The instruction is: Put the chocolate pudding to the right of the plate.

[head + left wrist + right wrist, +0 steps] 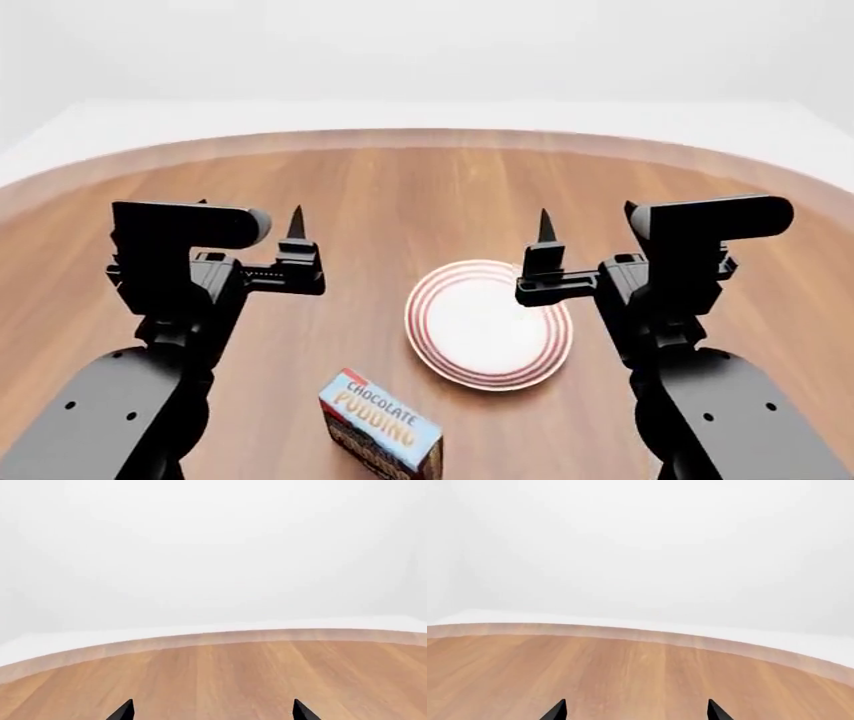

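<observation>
The chocolate pudding [380,430] is a small carton with a light-blue top and dark sides; it stands on the wooden table at the front, just left of and nearer than the plate. The plate [487,323], white with red rings, lies at the table's middle. My left gripper [296,225] hovers above the table, left of the plate, open and empty. My right gripper [545,228] hovers over the plate's far right rim, open and empty. In both wrist views only the two dark fingertips show wide apart, left [212,712] and right [635,712]; pudding and plate are out of those views.
The round wooden table [427,190] has a curved far edge [200,640] with a white floor and wall beyond. Bare wood [747,300] lies to the right of the plate, partly under my right arm.
</observation>
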Tool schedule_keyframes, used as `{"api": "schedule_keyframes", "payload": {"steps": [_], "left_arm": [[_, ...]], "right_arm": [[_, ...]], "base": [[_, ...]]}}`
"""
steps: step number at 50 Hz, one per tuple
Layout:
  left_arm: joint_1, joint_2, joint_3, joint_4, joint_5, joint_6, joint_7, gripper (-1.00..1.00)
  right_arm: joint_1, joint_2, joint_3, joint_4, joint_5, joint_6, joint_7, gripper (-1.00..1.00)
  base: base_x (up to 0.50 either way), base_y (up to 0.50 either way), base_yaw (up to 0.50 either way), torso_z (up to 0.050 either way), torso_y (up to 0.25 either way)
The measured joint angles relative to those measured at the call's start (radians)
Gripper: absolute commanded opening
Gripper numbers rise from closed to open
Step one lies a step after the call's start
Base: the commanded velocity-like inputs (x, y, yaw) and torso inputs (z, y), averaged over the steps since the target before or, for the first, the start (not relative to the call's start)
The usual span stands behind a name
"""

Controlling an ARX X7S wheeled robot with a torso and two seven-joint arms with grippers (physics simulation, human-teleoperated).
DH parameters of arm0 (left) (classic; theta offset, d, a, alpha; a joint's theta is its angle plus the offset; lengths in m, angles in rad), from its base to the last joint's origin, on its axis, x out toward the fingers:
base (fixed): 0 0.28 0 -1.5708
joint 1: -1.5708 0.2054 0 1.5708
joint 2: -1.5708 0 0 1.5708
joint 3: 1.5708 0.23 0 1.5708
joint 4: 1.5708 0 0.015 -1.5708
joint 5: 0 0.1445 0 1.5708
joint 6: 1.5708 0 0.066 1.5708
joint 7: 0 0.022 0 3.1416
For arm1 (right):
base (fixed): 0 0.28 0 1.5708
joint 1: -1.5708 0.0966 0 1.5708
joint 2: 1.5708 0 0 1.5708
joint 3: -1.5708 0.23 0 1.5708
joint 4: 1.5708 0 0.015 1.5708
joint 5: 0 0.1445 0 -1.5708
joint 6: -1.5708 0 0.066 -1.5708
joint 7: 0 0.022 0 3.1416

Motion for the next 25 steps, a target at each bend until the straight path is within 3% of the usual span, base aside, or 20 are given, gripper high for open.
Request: {"api": "schedule_keyframes", "payload": {"steps": [8, 21, 25], "left_arm": [[-0.001, -0.003, 0.002, -0.001, -0.003, 0.002, -0.004, 1.00], [0.001, -0.008, 0.003, 0.000, -0.010, 0.004, -0.009, 1.00], [0.000, -0.009, 0.004, 0.000, -0.012, 0.004, -0.010, 1.00]], "right_arm": [[0.001, 0.003, -0.002, 0.000, 0.004, -0.005, 0.003, 1.00], [0.000, 0.011, -0.012, -0.001, 0.012, -0.014, 0.005, 1.00], [0.006, 0.012, -0.016, 0.003, 0.010, -0.003, 0.013, 1.00]], "base": [[0.17, 0.00, 0.00, 0.000, 0.000], [0.50, 0.00, 0.00, 0.000, 0.001], [0.00, 0.00, 0.00, 0.000, 0.003]]}}
